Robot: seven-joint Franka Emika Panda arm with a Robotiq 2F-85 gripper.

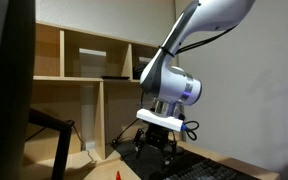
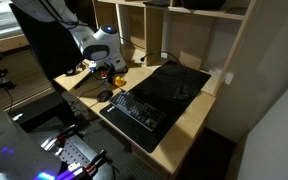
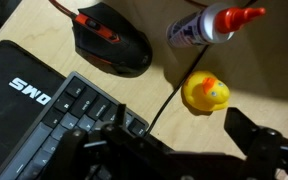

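The rubber duck (image 3: 205,94) sits closest to my gripper (image 3: 184,150) in the wrist view. It is yellow with an orange bill and stands upright on the bare wood of the counter (image 3: 264,70), just ahead of the gap between the fingers. The gripper's fingers are spread apart with nothing clamped between them, and they hang low over the counter without touching the duck.

A thin black cable (image 3: 167,102) runs across the wood just beside the duck and passes in under the gripper. On the far side of the cable is a black keyboard (image 3: 74,115), with one corner under a finger. It lies on a black desk mat (image 3: 19,75) printed with white block letters. I read them as roughly "SWO", but the last letter is cut off by the keyboard and I can't be sure.

Beyond the keyboard is a black mouse (image 3: 112,40) with red trim and a red cord. Near it, a white glue bottle (image 3: 209,24) with an orange-red cap stands upright. Its label has blue print that is too blurred to read.

In an exterior view the gripper (image 2: 110,72) hovers at the end of the mat, and wooden shelving (image 2: 184,30) rises behind the counter.
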